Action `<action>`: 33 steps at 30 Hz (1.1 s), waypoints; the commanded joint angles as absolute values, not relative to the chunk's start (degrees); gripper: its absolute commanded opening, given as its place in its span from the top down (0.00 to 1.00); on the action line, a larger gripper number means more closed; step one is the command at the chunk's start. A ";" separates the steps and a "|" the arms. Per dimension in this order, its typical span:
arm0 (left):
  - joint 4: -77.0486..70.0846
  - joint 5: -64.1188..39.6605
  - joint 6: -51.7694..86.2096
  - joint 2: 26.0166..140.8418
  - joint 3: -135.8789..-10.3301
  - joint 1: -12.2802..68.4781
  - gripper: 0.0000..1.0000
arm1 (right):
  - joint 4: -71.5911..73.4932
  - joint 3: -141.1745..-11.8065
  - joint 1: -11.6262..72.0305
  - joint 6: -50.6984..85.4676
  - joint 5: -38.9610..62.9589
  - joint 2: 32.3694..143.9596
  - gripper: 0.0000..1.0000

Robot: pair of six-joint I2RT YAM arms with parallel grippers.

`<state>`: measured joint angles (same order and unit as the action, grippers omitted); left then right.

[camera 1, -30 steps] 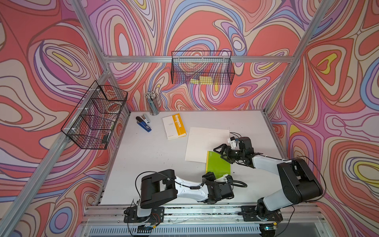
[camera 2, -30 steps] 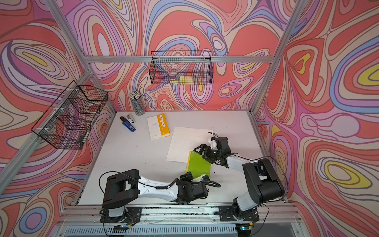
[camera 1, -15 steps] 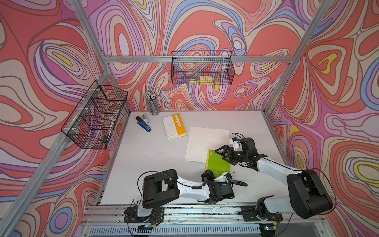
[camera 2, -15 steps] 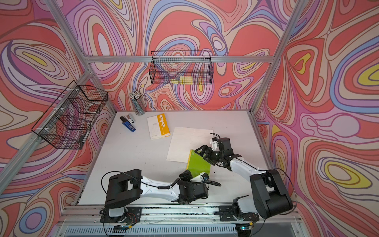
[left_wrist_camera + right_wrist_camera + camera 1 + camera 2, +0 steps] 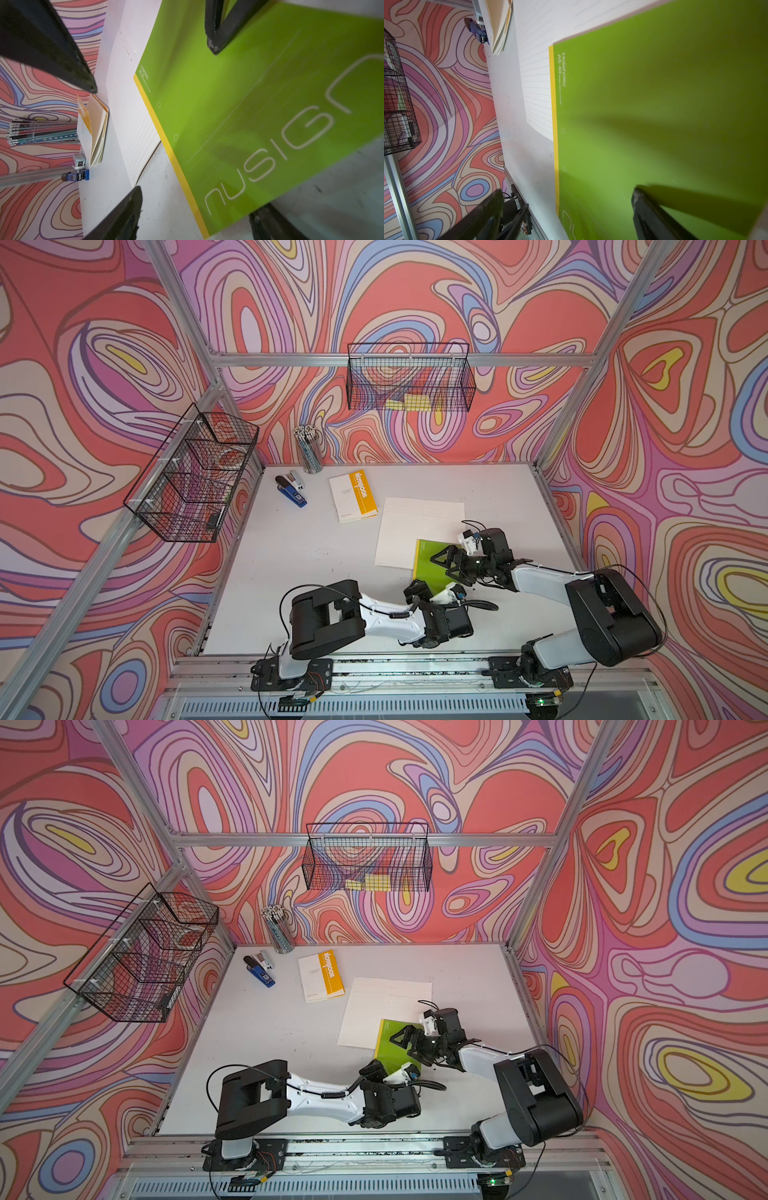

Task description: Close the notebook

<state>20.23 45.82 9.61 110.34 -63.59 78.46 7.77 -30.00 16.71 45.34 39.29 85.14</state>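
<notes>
The notebook lies open near the middle of the table, its white lined pages point(image 5: 415, 526) flat on the table. A separate green notebook point(image 5: 428, 572), with a yellow strip along one edge, lies partly over them point(image 5: 249, 104). My left gripper point(image 5: 417, 589) is open at the cover's near corner. In the left wrist view point(image 5: 195, 207) that corner sits loosely between the jaws, one finger under it. My right gripper point(image 5: 451, 566) reaches in from the right and is open wide point(image 5: 568, 192). One of its fingertips point(image 5: 645, 199) rests on the cover's outer face.
A yellow-and-white booklet point(image 5: 353, 495), a blue stapler point(image 5: 291, 491) and a cup of pencils point(image 5: 309, 450) stand at the back of the table. Wire baskets hang on the back wall point(image 5: 409, 381) and the left wall point(image 5: 195, 477). The front rail point(image 5: 395, 659) runs close behind the arms.
My right gripper has moved back a little over the green cover. The left gripper's jaws have spread wider around the cover's corner.
</notes>
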 commanded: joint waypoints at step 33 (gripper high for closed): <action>-14.18 -30.73 43.33 85.55 -40.78 42.22 0.38 | 5.27 -29.12 16.96 43.77 34.32 86.72 0.02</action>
